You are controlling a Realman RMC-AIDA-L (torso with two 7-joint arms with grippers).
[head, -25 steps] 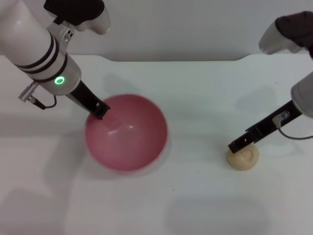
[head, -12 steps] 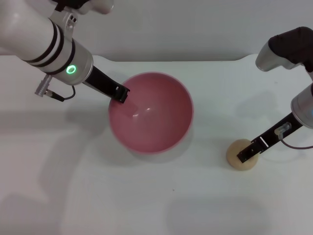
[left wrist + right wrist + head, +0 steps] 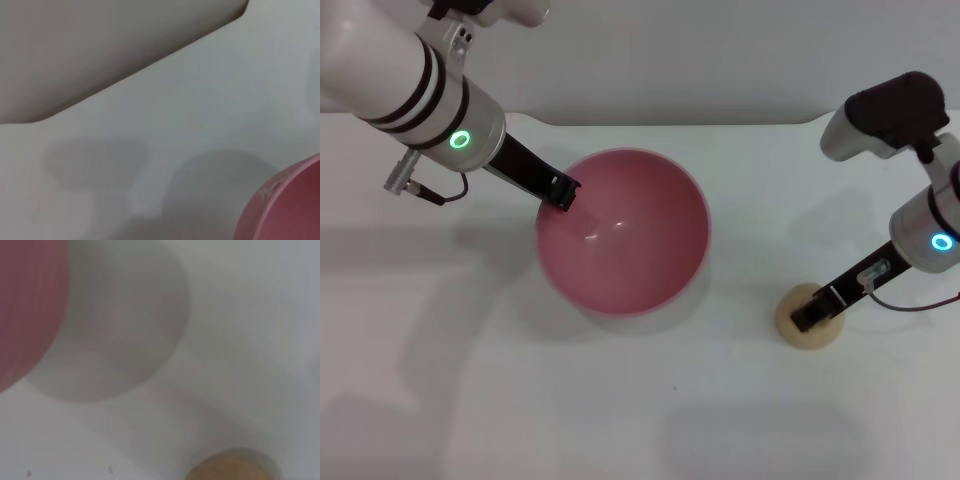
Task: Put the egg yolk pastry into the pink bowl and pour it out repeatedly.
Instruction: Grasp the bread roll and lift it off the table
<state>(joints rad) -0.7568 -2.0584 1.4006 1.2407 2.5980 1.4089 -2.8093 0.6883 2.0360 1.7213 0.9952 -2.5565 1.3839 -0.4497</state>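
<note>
Overhead, left gripper [image 3: 563, 191] pinches pink bowl [image 3: 650, 270]; right gripper [image 3: 807, 315] meets pastry [image 3: 817, 335].

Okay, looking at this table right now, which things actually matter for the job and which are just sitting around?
Part of the job:
- round glossy pink plastic bowl, empty, left gripper at its rim
- small round pale beige dough ball, the egg yolk pastry, on the table outside the bowl, right gripper down on it

Just there:
- plain white table; nothing else lies on it

surface: white table [image 3: 650, 420] | behind: pale grey wall [image 3: 700, 50] | light: soft, diffuse shadows
</note>
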